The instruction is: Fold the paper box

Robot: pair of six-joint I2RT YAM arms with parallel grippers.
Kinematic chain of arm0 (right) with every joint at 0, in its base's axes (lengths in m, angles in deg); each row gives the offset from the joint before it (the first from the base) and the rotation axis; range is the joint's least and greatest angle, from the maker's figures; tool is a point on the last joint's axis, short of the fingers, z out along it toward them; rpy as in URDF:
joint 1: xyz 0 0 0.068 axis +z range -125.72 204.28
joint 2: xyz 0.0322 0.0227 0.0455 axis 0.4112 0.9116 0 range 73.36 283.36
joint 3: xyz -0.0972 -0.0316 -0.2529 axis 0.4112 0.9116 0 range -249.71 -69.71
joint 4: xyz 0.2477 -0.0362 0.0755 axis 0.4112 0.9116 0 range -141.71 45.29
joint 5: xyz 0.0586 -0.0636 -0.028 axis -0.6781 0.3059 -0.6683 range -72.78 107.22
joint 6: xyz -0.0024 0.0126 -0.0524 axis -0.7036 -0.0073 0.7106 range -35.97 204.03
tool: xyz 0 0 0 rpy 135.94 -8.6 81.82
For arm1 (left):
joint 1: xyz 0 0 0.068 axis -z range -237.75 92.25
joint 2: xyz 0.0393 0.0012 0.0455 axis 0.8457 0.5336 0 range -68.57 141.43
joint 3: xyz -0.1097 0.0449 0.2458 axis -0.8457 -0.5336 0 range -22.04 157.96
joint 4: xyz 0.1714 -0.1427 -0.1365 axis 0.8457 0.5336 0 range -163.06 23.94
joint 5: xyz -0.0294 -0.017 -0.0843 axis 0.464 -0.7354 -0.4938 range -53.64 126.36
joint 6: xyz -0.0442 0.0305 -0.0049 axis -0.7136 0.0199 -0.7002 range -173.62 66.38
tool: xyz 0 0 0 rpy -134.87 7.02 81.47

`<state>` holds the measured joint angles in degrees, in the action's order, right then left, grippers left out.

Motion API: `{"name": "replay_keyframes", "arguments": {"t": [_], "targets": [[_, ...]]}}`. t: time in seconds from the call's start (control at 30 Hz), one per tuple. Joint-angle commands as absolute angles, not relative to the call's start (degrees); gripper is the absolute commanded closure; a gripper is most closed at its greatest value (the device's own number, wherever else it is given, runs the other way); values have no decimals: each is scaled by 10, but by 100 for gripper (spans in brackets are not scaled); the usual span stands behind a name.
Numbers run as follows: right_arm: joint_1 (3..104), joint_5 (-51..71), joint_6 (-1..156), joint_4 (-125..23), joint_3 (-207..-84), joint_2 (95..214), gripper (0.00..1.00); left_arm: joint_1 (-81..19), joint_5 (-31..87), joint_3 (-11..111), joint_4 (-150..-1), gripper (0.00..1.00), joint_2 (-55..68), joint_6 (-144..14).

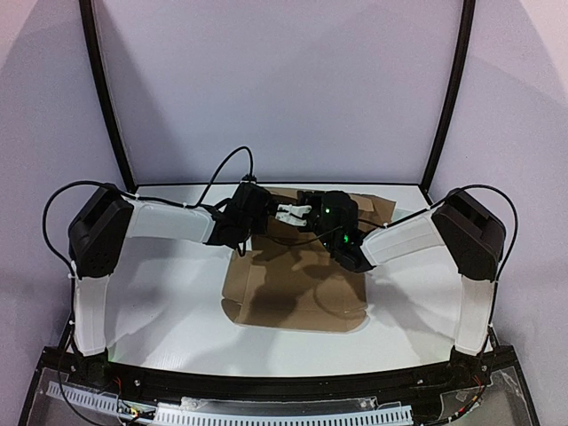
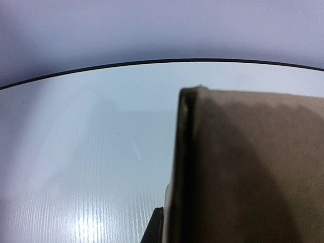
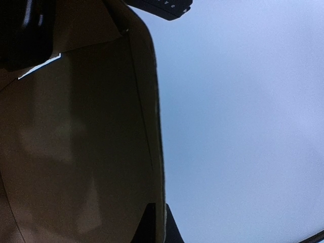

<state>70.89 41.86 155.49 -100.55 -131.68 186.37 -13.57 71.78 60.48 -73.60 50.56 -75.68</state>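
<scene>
The paper box (image 1: 297, 293) lies lengthwise near-to-far (far flap lifted).

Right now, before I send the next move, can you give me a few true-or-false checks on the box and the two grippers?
1. The paper box lies on the white table between the two arms. True.
2. The box is fully folded and closed. False: its near part lies flat as an open sheet.
3. The left gripper and the right gripper meet over the far part of the box. True.
4. The left gripper is wide open. False: it is shut on a raised cardboard edge.
5. The right gripper hangs clear of the cardboard. False: its wrist view shows it shut on an edge of the box.
</scene>
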Motion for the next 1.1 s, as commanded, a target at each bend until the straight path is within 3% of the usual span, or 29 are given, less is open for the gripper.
{"name": "replay_keyframes", "arguments": {"t": [0.0,0.2,0.43,0.87,0.97,1.07], "targets": [[716,410,1540,-902,-1289,1872,100,-170,832,611,-632,99,527,-754],[717,413,1534,-895,-1297,1872,100,-170,730,611,-669,87,525,-761],[717,424,1525,-894,-1315,1878,100,-170,696,589,-683,73,501,-755],[717,438,1519,-893,-1324,1875,99,-169,667,515,-692,66,449,-771],[717,440,1515,-890,-1327,1872,93,-169,645,509,-711,68,450,-767],[718,443,1511,-884,-1331,1870,84,-169,650,513,-719,75,450,-768]]}}
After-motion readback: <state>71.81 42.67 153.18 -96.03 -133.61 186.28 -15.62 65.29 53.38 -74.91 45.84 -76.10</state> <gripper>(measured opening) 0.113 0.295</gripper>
